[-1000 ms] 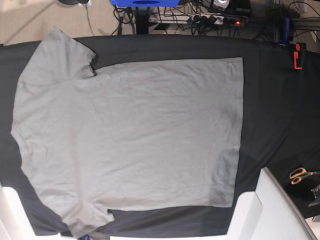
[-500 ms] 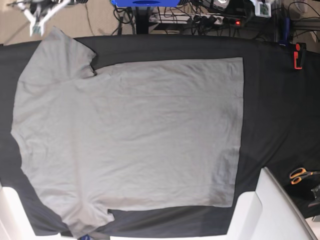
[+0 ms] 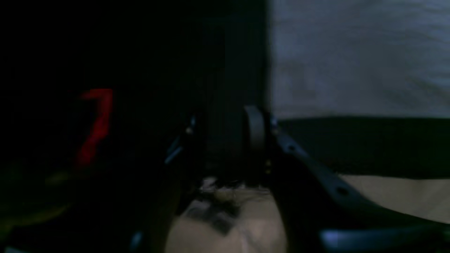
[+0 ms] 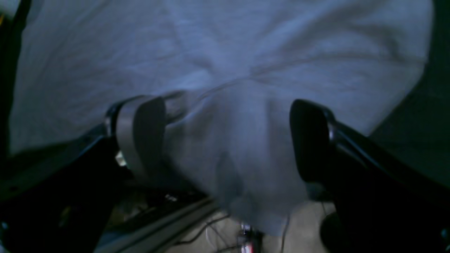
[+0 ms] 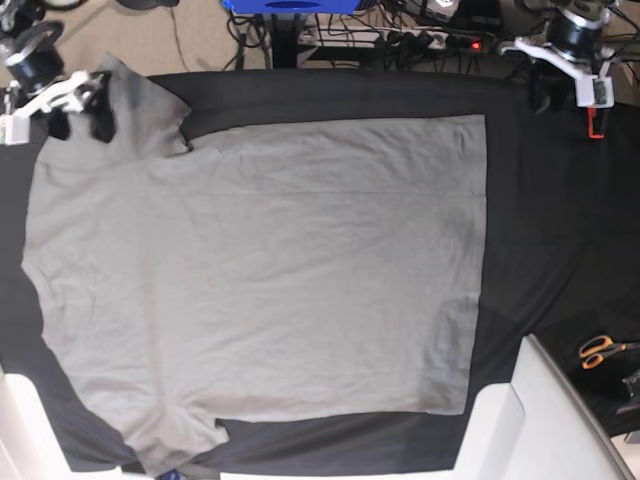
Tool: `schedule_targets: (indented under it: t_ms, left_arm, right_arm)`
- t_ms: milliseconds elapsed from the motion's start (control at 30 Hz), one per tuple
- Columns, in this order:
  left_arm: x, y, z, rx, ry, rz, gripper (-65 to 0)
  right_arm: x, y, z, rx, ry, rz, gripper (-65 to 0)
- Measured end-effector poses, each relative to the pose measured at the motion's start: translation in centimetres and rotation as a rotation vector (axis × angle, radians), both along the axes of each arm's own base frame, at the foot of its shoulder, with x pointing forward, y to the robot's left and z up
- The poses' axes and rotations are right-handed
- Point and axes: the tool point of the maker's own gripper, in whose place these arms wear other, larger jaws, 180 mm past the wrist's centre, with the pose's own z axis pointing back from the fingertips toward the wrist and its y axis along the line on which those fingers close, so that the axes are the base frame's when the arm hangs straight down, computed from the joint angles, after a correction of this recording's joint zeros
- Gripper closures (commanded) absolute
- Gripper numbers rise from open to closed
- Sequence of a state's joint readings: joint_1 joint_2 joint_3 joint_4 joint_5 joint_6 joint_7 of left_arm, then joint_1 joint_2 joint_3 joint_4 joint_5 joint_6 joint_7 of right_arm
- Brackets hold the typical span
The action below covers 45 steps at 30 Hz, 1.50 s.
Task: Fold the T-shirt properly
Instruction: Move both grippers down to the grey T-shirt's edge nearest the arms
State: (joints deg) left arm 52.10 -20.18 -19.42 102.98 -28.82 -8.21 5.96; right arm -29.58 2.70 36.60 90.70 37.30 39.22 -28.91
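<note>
Overhead, the T-shirt (image 5: pixel 260 270) lies flat; close up, the right end effector (image 4: pixel 228 140) gapes over its sleeve, the left end effector's (image 3: pixel 225 140) state unclear.

left wrist view: dark, blurred | T-shirt (image 5: pixel 260 270): lower sleeve cut by base edge | scissors (image 5: pixel 600 350): small

Black cloth-covered desk (image 5: pixel 560 220), orange-handled scissors (image 5: pixel 600 350) at its right edge, red clamp (image 5: pixel 597 112) at the far corner, tangled cables (image 5: pixel 400 40) behind
</note>
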Motion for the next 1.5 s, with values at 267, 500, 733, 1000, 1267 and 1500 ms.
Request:
schedule_targets:
  t_ms: [267,500,733,1000,1267,1500]
  left_arm:
    - [-0.8,2.2,0.2,-0.019,0.017,0.101,-6.4]
    - [-1.3,2.9,-0.2,-0.021,0.056,0.147,-6.4]
    - [-0.4,2.7,-0.2,-0.031,0.039,0.149,-6.4]
    - [-0.9,2.7,-1.1,-0.05,0.051,0.178,-6.4]
    - [-0.2,1.5,-2.0,-0.202,0.016,0.184,-6.6]
    - [-0.1,0.6,-4.5,-0.353,0.057,0.215,-12.7]
  right_arm:
    - [-0.7,-5.6,-4.1,0.071,0.167,-0.162,-50.7]
    - [-2.0,-7.5,-6.2,0.128,0.209,-0.222,-50.7]
    - [-1.1,-5.3,-6.7,0.146,0.206,-0.152,-50.6]
    - [-1.0,-3.2,-7.1,0.193,0.188,-0.149,-38.1]
    - [-1.9,-2.5,-7.5,0.211,0.22,-0.13,-25.7]
    - [-2.8,-2.0,-8.2,0.215,0.274,-0.118,-2.4]
